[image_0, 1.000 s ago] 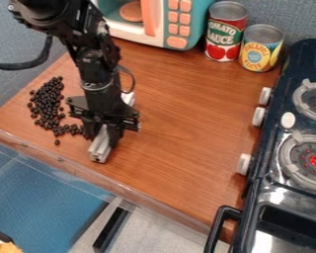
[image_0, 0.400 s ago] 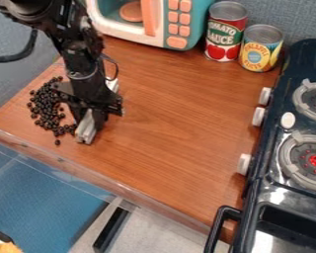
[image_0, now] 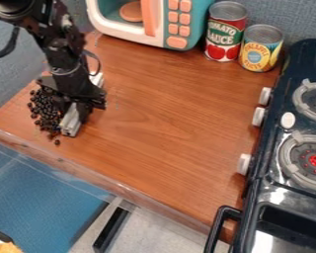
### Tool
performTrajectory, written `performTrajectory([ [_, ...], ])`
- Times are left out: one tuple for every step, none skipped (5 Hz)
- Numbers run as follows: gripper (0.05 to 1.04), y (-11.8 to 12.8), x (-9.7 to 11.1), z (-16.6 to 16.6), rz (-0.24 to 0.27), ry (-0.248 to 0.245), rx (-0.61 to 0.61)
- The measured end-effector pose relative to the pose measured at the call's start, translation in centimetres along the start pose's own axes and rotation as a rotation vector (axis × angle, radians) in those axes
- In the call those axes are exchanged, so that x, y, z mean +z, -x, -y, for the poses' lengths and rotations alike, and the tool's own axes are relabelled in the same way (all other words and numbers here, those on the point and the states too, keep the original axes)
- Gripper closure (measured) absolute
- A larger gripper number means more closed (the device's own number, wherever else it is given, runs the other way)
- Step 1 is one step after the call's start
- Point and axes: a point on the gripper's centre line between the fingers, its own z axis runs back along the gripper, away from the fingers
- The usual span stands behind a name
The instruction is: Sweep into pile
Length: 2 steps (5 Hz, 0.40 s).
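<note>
On the counter (image_0: 164, 116), at the view's left, your gripper (image_0: 75, 103) is clamped on the bar (image_0: 71, 124). You have the beans (image_0: 43, 109) heaped along its left side, partly hidden behind your gripper.

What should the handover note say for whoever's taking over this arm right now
Gripper: holding the pale bar low over the wooden counter, just right of the beans in the picture.
Dark beans: at the counter's left side, partly hidden by the arm.
Done: most visible beans sit in one loose cluster.
Left: a few strays at its near end, one slightly apart; probably tuck those in, then lift the bar clear.
</note>
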Motion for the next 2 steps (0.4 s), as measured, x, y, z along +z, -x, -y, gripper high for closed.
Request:
performTrajectory([
  [0.705, -0.1, -0.2, -2.1, -0.001, -0.034, 0.016],
  [0.705, 0.0, -0.4, -3.5, -0.01, -0.042, 0.057],
])
